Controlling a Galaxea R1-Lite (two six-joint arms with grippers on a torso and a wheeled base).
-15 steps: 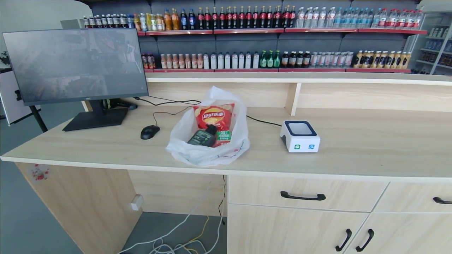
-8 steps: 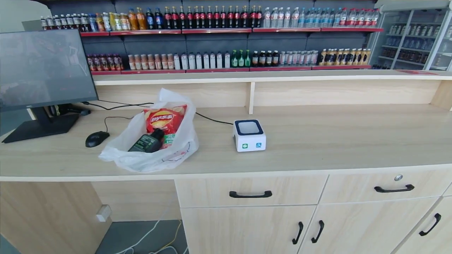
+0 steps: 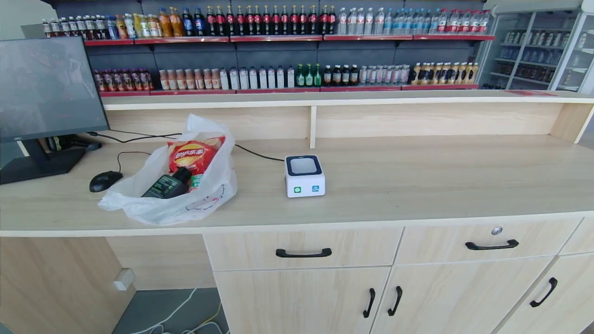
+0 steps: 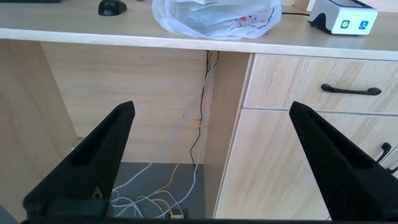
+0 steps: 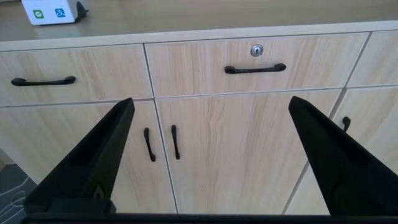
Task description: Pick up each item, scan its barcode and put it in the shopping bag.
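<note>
Left wrist view: the left gripper (image 4: 211, 109) hangs with its jaws spread wide and nothing between them, low before the cabinet front, beneath the shopping bag (image 4: 214, 18); the right gripper (image 5: 211, 102) is just as wide apart and empty, facing the drawers (image 5: 205, 68) below the scanner (image 5: 53, 11). In the head view the shopping bag lies slack on the counter (image 3: 417, 181), its mouth open, near the scanner but not touching it; a chips bag (image 3: 192, 155) and a dark bottle (image 3: 167, 185) lie inside, the bottle across the chips bag's lower end. Both goods seen look packed, so the step is probably a search for any further item. To do it well, lift an arm above the counter edge before reaching forward, clear of the drawer handles; hold any barcode over the scanner's upward window; lower the item through the bag's mouth rather than push the thin film, which would likely slide.
</note>
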